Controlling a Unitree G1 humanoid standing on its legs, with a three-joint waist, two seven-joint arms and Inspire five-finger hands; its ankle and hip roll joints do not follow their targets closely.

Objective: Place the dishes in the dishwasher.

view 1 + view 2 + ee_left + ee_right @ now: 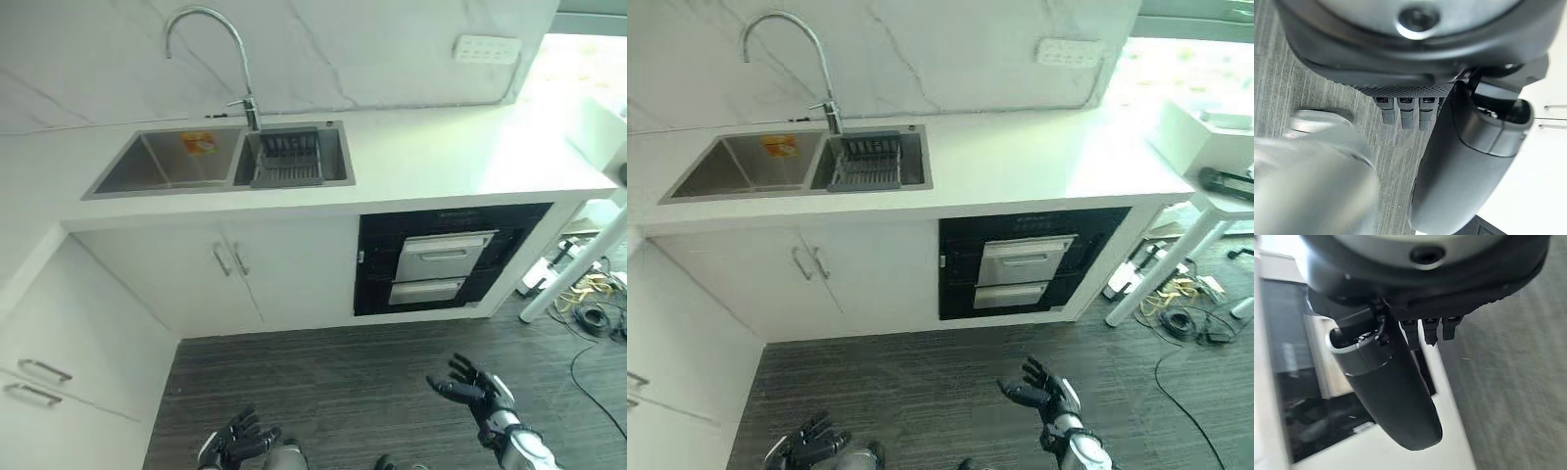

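White counter (pixel 441 157) seen from the left eye, with one steel sink (pixel 220 162) cut into two bowls. One dark dish rack (pixel 286 160) sitting in the bowl nearer the dishwasher, under one bent tap (pixel 211 49). One black dishwasher (pixel 446 259) below the counter, shut, with two silver drawer fronts. Two cupboard doors (pixel 220 269) beside it, two handles. Left hand (pixel 240 441) low over the grey floor (pixel 343 382), fingers loose, holding nothing. Right hand (pixel 475 387) raised higher, fingers spread, holding nothing.

Same things from the right eye, plus one white table leg (pixel 1176 259) at the far right.

Left wrist: straight fingers (pixel 1403 110) over the floor.

Right wrist: straight fingers (pixel 1430 330), dishwasher front beyond.
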